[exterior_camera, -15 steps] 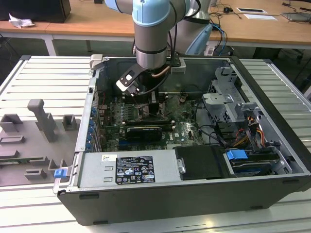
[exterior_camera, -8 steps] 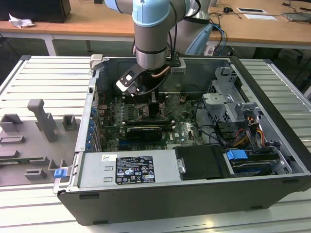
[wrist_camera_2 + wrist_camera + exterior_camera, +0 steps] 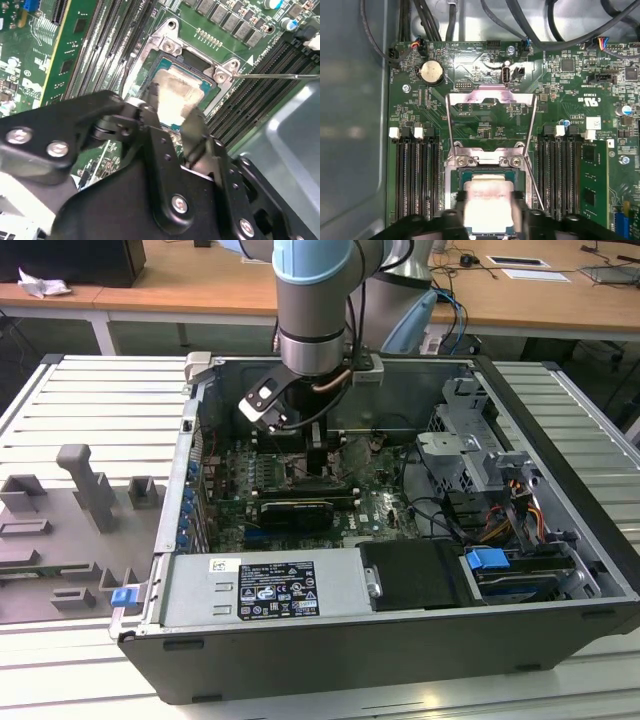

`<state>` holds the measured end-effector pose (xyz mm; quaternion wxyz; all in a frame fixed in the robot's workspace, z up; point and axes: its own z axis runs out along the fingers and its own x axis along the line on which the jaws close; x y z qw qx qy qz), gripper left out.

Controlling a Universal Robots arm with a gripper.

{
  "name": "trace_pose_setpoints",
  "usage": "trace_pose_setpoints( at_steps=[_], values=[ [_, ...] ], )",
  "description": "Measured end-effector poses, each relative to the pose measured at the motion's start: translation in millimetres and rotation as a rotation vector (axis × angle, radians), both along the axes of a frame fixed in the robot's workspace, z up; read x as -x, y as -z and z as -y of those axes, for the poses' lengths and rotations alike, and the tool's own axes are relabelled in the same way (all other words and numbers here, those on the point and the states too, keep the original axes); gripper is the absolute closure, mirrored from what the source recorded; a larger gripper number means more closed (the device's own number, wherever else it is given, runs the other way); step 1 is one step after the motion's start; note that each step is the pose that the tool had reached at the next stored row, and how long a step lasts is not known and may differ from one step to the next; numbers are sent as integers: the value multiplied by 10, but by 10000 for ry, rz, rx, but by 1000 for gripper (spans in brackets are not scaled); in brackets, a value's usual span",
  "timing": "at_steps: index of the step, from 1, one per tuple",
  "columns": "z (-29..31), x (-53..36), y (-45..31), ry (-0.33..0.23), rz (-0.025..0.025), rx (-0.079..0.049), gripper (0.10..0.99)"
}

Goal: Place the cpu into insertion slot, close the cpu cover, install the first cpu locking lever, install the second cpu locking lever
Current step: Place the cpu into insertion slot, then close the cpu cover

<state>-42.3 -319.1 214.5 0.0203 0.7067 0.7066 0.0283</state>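
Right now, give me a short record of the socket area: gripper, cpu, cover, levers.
gripper: open around the cpu, low over the insertion slot
cpu: pale metal top facing up, at the slot; cannot tell if it is fully seated
insertion slot: uncovered, rim showing around the chip
cpu cover: swung open, off the slot
locking levers: both thin rods unlatched, one on each side of the cover
memory slots: long black rows flanking the socket on both sides

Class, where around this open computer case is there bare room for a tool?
Free: the slatted table on the exterior view's right of the case. Crowded: grey blocks on the exterior view's left; inside, cables and the gripper over the cpu.
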Motion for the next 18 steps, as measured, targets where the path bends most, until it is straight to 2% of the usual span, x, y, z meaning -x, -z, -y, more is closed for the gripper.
trace_pose_setpoints(
  at_steps=[1, 4, 5, 6, 7, 15, 18],
  values=[
    [0, -1, -11, -2, 1, 18, 686],
    [0, 0, -29, 0, 0, 25, 867],
    [0, 0, -34, 0, 1, 25, 925],
    [0, 0, -45, 0, 0, 26, 925],
    [0, 0, -52, 0, 1, 25, 980],
    [0, -5, -77, -1, 0, 29, 980],
    [0, -50, -77, 2, -20, 30, 980]
  ],
)
